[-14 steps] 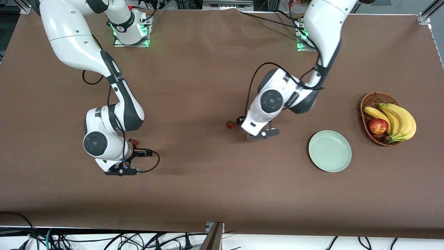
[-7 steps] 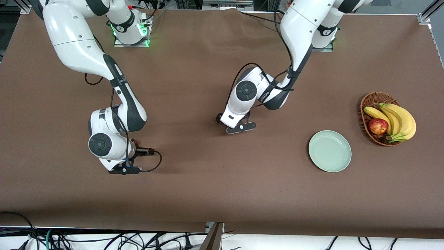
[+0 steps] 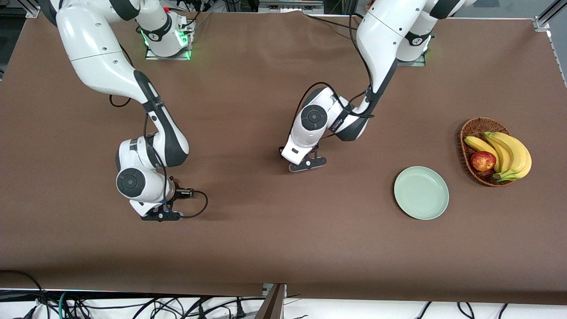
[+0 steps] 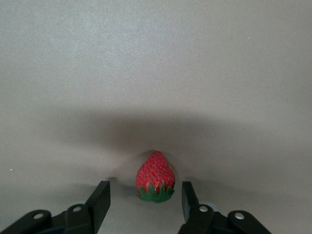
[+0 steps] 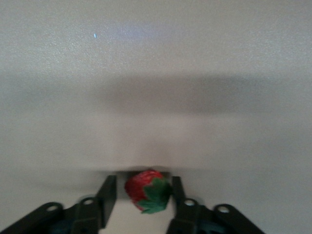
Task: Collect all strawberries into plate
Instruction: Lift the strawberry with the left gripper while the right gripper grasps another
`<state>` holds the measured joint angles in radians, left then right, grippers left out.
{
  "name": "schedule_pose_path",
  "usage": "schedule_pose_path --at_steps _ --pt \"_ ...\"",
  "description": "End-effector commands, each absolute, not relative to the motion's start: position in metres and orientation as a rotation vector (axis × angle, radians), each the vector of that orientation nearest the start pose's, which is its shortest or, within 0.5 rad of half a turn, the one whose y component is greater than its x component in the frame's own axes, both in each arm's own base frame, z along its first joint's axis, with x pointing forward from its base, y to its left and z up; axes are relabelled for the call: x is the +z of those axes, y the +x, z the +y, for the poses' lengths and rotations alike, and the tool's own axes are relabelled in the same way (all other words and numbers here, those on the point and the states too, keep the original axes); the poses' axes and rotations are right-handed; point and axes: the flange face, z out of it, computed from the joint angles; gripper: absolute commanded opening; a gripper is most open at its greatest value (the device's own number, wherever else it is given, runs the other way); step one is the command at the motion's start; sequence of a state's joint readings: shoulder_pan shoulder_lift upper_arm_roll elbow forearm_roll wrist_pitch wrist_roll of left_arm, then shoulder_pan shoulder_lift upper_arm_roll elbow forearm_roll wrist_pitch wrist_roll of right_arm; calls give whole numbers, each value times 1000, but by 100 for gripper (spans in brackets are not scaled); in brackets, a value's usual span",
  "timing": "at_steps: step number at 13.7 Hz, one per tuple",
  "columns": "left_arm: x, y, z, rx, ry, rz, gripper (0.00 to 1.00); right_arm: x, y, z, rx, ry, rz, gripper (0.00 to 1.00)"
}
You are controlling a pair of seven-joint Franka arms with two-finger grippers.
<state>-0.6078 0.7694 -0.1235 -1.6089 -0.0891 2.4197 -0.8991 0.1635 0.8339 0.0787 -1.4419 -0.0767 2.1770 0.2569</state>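
Observation:
In the left wrist view a red strawberry [image 4: 155,178] with a green cap lies on the brown table between the fingers of my left gripper [image 4: 145,190]. That gripper is open, with a gap on each side of the berry. In the right wrist view another strawberry [image 5: 145,190] sits between the fingers of my right gripper [image 5: 143,181]. One finger [image 5: 176,192] touches its leaf and a narrow gap shows at the other. In the front view both berries are hidden under the hands. The mint-green plate [image 3: 421,192] lies bare toward the left arm's end of the table.
A wicker basket [image 3: 470,132] with bananas [image 3: 509,153] and a red-yellow apple [image 3: 483,161] stands beside the plate, closer to the table's end. Cables trail from both wrists. The left hand [image 3: 305,153] is low at mid-table, the right hand [image 3: 141,186] low at its own end.
My left hand has swung toward the right arm's end and now covers the mid-table strawberry. My right hand has shifted slightly and now hides its berry in the front view.

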Motion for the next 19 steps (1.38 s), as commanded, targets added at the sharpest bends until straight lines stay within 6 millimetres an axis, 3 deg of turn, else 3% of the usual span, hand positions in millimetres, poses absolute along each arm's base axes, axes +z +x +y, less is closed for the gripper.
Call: schedule_pose_path --at_steps 1,2,3,7,8,10,12,13,16,19 --pt "177 531 -462 74 -3265 -442 67 182 691 157 148 -3166 -42 33" --pt "175 531 -462 78 -3263 -442 65 182 691 157 149 -3165 -41 27" --pt "176 531 -463 77 -3266 -435 52 184 692 157 144 -3164 -40 21" --pt "181 534 -461 64 -3271 -430 7 196 695 168 114 -3151 -40 20" --pt "182 534 -461 64 -3271 -429 3 197 694 174 112 -3149 -47 20" --pt "189 538 -457 61 -3269 -447 2 200 687 200 120 -3108 -34 20" --pt "215 549 -442 81 -3243 -457 2 207 681 231 127 -3059 71 20" --pt "239 564 -422 104 -3231 -433 2 214 680 248 110 -3053 100 20" --pt "286 594 -366 234 -3207 -215 5 213 667 284 104 -3048 171 20" --pt "313 614 -308 299 -3200 17 5 216 641 358 13 -3004 286 20"
